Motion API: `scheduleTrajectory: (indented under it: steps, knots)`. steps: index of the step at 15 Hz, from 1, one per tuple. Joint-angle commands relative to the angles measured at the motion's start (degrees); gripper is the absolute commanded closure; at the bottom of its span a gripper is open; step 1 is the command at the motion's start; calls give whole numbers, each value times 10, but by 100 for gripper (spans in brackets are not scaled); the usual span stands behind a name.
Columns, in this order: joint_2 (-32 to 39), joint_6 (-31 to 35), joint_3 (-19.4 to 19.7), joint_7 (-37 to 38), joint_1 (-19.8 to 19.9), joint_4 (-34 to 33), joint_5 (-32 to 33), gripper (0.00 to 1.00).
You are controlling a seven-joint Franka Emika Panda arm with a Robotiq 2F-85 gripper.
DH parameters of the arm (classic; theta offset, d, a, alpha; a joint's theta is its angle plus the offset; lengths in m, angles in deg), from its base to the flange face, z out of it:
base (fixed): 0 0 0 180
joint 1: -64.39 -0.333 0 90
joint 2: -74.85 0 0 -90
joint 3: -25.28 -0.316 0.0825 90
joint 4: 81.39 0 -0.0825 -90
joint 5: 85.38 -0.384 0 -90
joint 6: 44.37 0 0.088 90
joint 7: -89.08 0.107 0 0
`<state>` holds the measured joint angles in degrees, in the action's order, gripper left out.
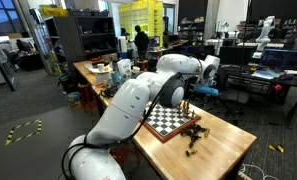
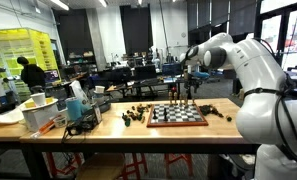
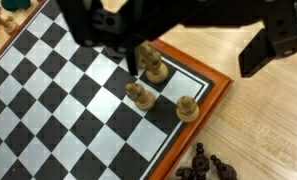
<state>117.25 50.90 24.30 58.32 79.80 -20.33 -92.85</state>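
Clearly, the gripper is spread wide at the top of the frame, holding nothing, above three pale chess pieces at the right corner of the chessboard; dark pieces lie at lower right.

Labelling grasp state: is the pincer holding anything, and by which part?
Nothing is held. The pincer hangs open above the chessboard, over three light chess pieces standing near the board's corner.
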Motion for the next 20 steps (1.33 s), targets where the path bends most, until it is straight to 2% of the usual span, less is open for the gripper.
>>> scheduleTrajectory:
  steps: [1,6,8,12,15,20]
  knots:
    - [-1,2,0,0,2,0,0,0]
    - [-2,4,0,0,4,0,0,0]
    - [-1,4,-7,-21,9,2,-7,0]
    - [-2,-13,-24,-103,20,0,-19,0]
    - [2,-56,-28,-174,27,-17,-19,0]
    - [6,-100,-25,-221,28,-31,-13,0]
